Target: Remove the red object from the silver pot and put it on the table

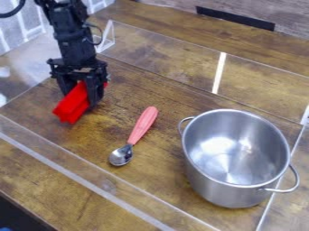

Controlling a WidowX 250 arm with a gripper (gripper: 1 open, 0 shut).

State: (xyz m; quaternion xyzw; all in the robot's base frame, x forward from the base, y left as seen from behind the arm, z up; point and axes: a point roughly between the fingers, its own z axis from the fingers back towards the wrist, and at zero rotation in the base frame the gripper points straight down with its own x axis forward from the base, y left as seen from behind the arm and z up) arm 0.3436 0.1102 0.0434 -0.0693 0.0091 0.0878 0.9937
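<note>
You had the gripper shut at the red object, which lay at a slant on the table. The spoon rested between it and the silver pot, its pinkish-red handle pointing away from you.

A brown wooden table with a pot and a spoon on it.
The surface shows wood grain and seams between its planks, and strips of clear acrylic wall run along the near left side. The silver pot stands upright on the right part of the table, with its small loop handles at the sides. Between the pot and the left side of the table lies the spoon, its pinkish-red handle pointing toward the far side and its metal bowl toward the near side. A red block is at the left; whether it touches the wood is difficult to see.
</note>
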